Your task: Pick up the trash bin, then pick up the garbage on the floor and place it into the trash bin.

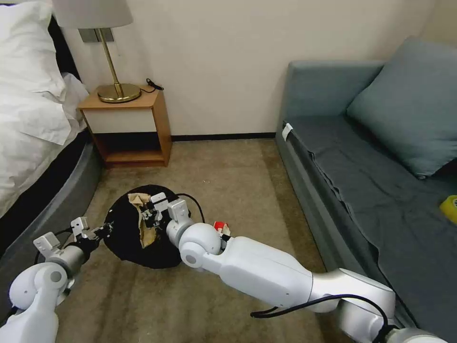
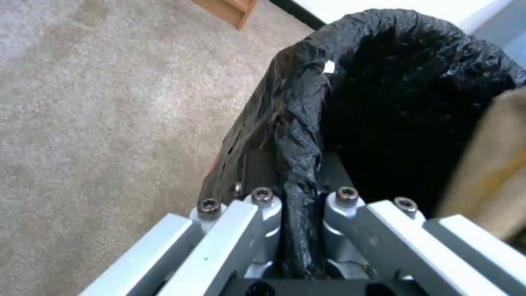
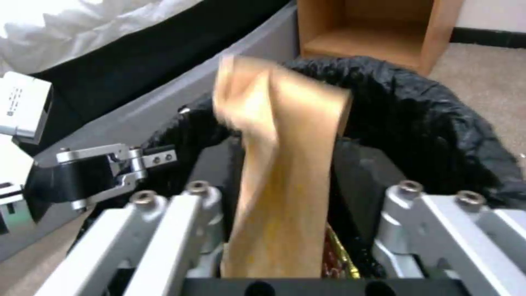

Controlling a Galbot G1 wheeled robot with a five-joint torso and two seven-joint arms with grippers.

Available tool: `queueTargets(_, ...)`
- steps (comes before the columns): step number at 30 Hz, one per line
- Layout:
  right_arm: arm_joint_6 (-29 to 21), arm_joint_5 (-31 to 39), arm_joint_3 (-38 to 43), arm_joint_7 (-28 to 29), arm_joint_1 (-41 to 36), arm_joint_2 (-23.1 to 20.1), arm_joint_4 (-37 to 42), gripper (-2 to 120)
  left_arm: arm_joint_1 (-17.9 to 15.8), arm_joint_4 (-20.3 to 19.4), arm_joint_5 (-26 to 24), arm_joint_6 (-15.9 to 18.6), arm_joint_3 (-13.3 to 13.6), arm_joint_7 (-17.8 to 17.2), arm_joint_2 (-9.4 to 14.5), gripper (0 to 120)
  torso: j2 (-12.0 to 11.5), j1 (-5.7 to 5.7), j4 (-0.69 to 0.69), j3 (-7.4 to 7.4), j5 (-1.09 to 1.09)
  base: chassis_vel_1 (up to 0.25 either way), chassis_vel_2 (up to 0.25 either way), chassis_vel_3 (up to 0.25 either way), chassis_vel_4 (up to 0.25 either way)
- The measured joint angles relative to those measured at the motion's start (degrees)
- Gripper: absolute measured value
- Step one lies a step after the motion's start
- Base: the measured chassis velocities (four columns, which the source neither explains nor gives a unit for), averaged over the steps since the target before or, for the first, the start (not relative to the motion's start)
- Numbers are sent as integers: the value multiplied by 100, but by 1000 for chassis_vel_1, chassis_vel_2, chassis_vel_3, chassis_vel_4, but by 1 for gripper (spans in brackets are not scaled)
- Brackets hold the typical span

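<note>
A: What is the left gripper (image 2: 298,230) doing?

B: Its silver fingers (image 2: 257,213) are pressed together on the rim of the small round trash bin lined with crinkled black plastic (image 1: 138,228). In the left wrist view a fold of the black liner (image 2: 298,164) runs straight down between the jaws, and the bin's dark mouth opens just beyond them.

A: And the right gripper (image 3: 298,230)?

B: It sits over the bin's mouth, on the far side from the left gripper. Its jaws are spread, with a long crumpled tan paper (image 3: 285,164) standing in the gap between them and leaning over the rim. A gold-brown shiny snack wrapper (image 3: 337,255) shows low beside the paper, just inside one jaw. Whether the fingers actually touch the paper, I cannot tell.

A: Any other litter?

B: A red-and-white packet (image 1: 221,227) lies on the beige carpet (image 1: 228,181), behind the right arm's wrist joint and just beside the bin.

A: Any writing to read?

B: A white label block on the left arm (image 3: 22,105) carries small print, too fine to read.
</note>
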Motion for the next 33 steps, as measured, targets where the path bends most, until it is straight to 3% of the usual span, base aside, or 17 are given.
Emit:
queueTargets(1,0,0,0,0,0,0,0,41,0,0,0,0,0,0,0,5,0,0,0,0,0,0,0,0,0)
queueTargets(5,-17,-114,-2,-18,8,-19,-71,62,-27,37,-43,-2,12,0,16,5,0,0,0,0,0,0,0,0,0)
queueTargets(15,73,-278,238,-59,195,63,-306,98,-93,210,-75,-45,9,-2,60,5,0,0,0,0,0,0,0,0,0)
queueTargets(18,89,-335,332,-56,239,64,-379,99,-100,249,-32,-76,-7,-4,65,5,0,0,0,0,0,0,0,0,0)
queueTargets(20,108,-788,686,-76,323,20,-814,100,-117,362,253,-206,-99,-32,58,5,0,0,0,0,1,0,0,0,0)
queueTargets(26,47,-1027,868,-152,264,7,-1453,100,-151,406,437,-298,-167,-86,28,5,0,0,-1,0,1,0,0,0,0)
queueTargets(33,-617,-900,1019,-216,74,239,-2589,100,-152,390,635,-353,-291,-103,-4,5,0,0,0,1,1,0,0,0,0)
